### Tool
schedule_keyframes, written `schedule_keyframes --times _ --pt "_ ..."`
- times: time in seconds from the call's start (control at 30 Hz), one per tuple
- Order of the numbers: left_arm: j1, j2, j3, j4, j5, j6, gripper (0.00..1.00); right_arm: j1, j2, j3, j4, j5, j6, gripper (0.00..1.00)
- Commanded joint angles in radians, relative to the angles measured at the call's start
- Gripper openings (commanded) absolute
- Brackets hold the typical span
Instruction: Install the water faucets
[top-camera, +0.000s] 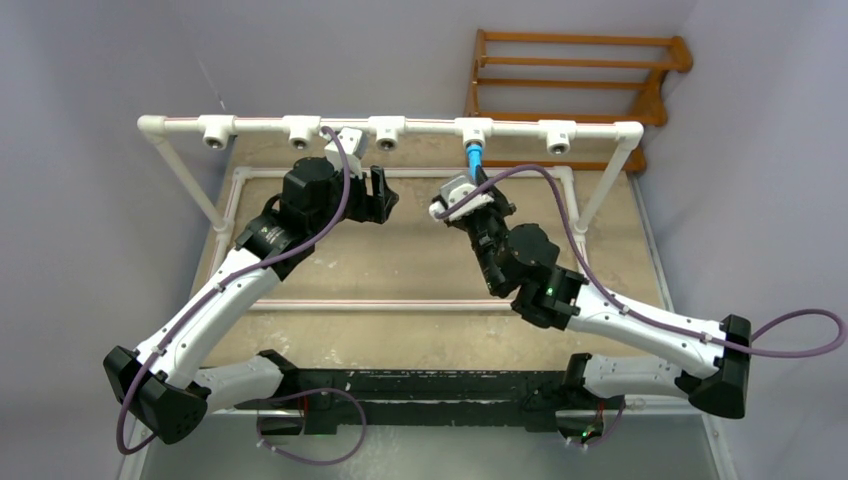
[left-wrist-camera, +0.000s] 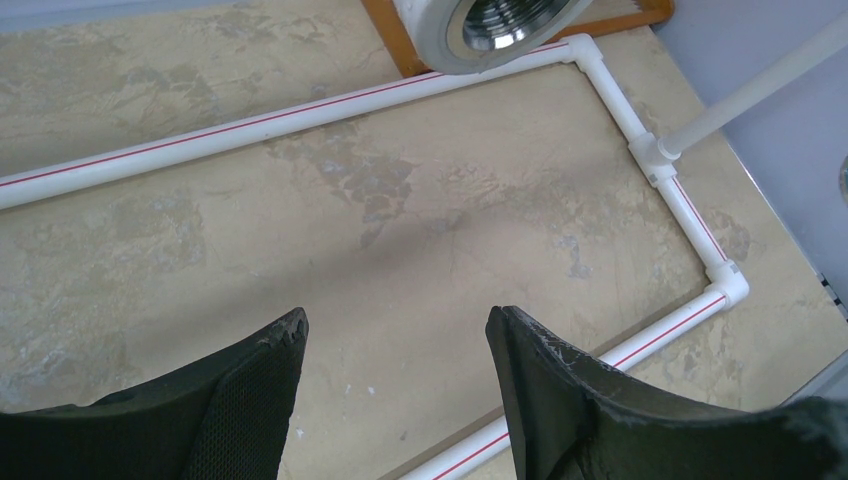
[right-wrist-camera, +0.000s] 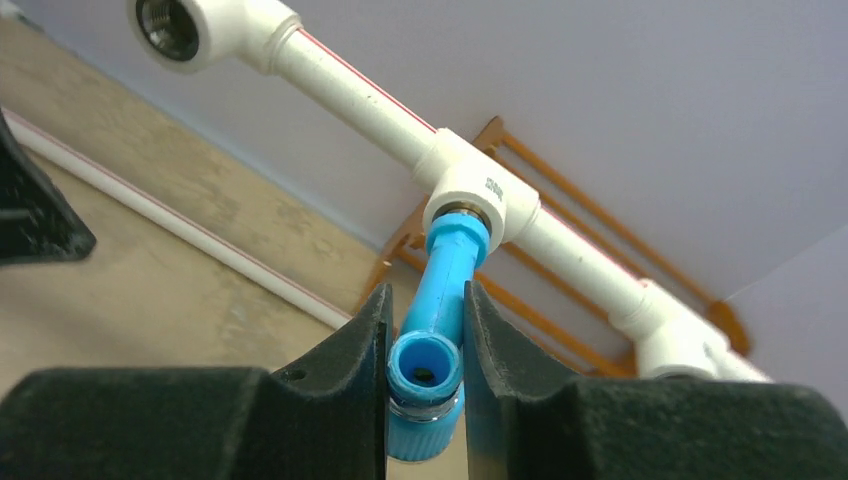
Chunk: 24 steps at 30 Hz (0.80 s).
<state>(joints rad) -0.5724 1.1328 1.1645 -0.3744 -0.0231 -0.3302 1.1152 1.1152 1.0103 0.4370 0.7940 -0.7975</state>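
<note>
A small bright blue plastic tap (top-camera: 474, 157) juts from the fourth tee fitting (top-camera: 473, 130) along a white plastic pipe rail (top-camera: 255, 124) at the far edge of the mottled beige counter (top-camera: 400, 265), its free end at the right tool (top-camera: 478, 182). The left tool (top-camera: 378, 195) hovers apart, near the third fitting. An orange wooden rack (top-camera: 580, 70) stands behind.

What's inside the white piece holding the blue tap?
The end of the blue faucet sits inside the tee fitting; a metal ring shows at its mouth. Deeper inside is covered.
</note>
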Motion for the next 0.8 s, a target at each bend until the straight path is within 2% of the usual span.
schedule_keyframes --times 0.0,0.37,0.57,0.67,0.77 --pt "0.000 -0.015 -0.002 0.031 -0.006 0.006 0.66 -0.007 0.017 0.012 -0.024 0.099 0.560 0.00" --pt "-0.001 -0.027 0.000 0.031 -0.008 0.006 0.66 -0.014 -0.051 -0.043 -0.041 0.200 1.282 0.00" --pt "-0.001 -0.035 0.000 0.035 0.010 0.002 0.66 -0.094 -0.147 -0.135 -0.019 0.143 1.688 0.00" --pt "0.000 -0.044 0.004 0.035 0.018 0.001 0.66 -0.166 -0.179 -0.163 -0.019 0.068 1.810 0.00" --pt "-0.001 -0.061 0.018 0.023 0.018 -0.009 0.67 -0.226 -0.187 -0.159 -0.017 0.017 1.850 0.00"
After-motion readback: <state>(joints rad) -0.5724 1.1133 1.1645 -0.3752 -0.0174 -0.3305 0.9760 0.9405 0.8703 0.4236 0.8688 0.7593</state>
